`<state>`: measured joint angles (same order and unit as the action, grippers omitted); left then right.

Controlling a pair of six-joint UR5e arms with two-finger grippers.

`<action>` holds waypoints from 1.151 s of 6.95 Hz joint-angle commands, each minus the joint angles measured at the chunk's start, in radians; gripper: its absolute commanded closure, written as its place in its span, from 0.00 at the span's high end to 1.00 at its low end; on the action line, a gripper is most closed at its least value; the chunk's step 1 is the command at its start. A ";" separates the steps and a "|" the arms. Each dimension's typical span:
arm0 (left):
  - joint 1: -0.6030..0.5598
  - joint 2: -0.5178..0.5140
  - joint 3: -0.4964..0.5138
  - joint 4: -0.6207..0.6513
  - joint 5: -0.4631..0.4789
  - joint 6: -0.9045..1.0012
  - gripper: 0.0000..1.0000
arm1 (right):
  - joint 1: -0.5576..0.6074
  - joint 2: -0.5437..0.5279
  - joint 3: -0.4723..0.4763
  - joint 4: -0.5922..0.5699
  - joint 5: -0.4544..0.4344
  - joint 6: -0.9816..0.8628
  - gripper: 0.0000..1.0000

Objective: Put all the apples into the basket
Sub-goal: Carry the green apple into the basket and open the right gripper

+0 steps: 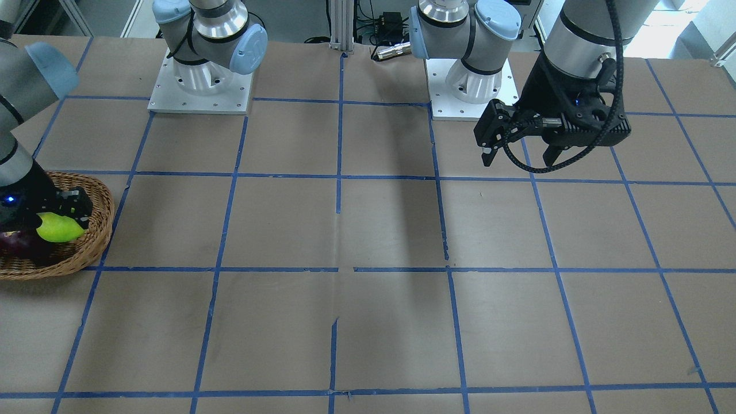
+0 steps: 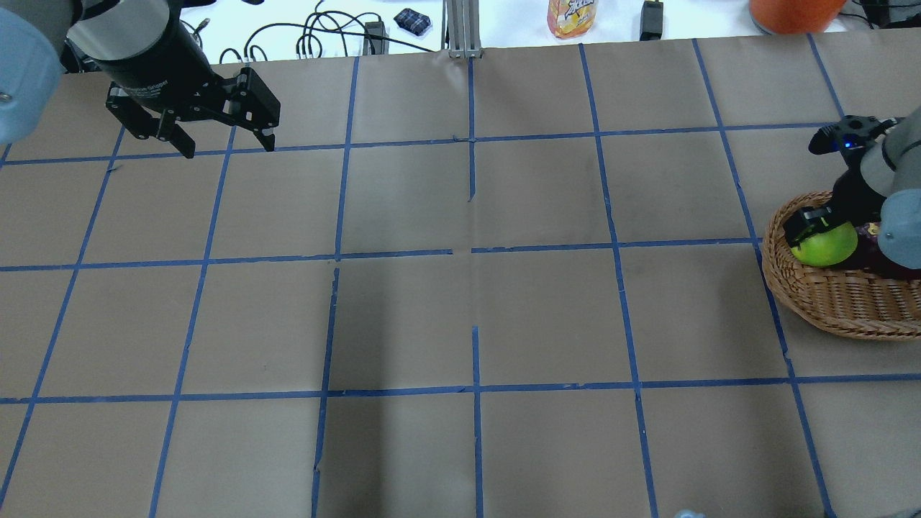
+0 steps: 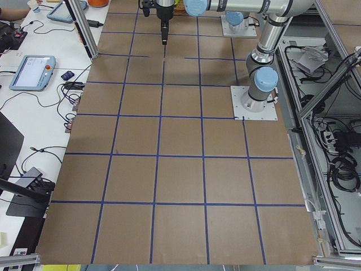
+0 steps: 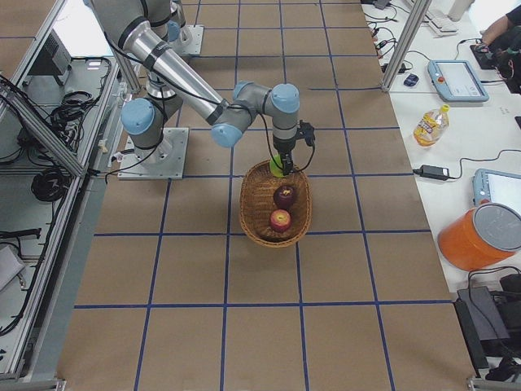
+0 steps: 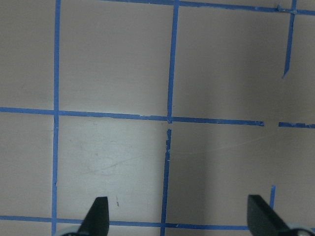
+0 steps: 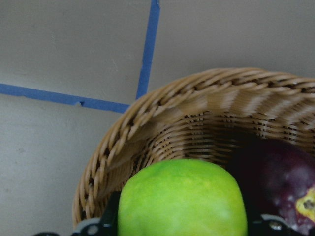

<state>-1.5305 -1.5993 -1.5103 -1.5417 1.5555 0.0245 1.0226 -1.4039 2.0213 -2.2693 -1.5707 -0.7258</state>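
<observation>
My right gripper (image 2: 819,232) is shut on the lime green apple (image 2: 824,244) and holds it just inside the near rim of the wicker basket (image 2: 827,302). The right wrist view shows the green apple (image 6: 182,204) between the fingers, above the basket wall (image 6: 162,123). The dark purple apple (image 6: 280,172) lies in the basket beside it. In the exterior right view the purple apple (image 4: 284,195) and the red apple (image 4: 280,219) both lie in the basket (image 4: 252,220). My left gripper (image 2: 227,147) is open and empty, hovering over bare table far from the basket.
The basket stands well in from the table's edges on my right. The arm bases (image 1: 200,86) stand at the robot's side of the table. A drink bottle (image 2: 572,14), cables and an orange bucket (image 2: 791,11) lie beyond the far edge.
</observation>
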 commanded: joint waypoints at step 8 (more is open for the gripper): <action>0.006 0.001 0.002 -0.003 0.000 0.023 1.00 | 0.286 -0.227 -0.364 0.583 0.015 0.292 1.00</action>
<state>-1.5259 -1.5989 -1.5072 -1.5443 1.5553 0.0475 1.2100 -1.6175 1.7361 -1.7728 -1.5562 -0.5006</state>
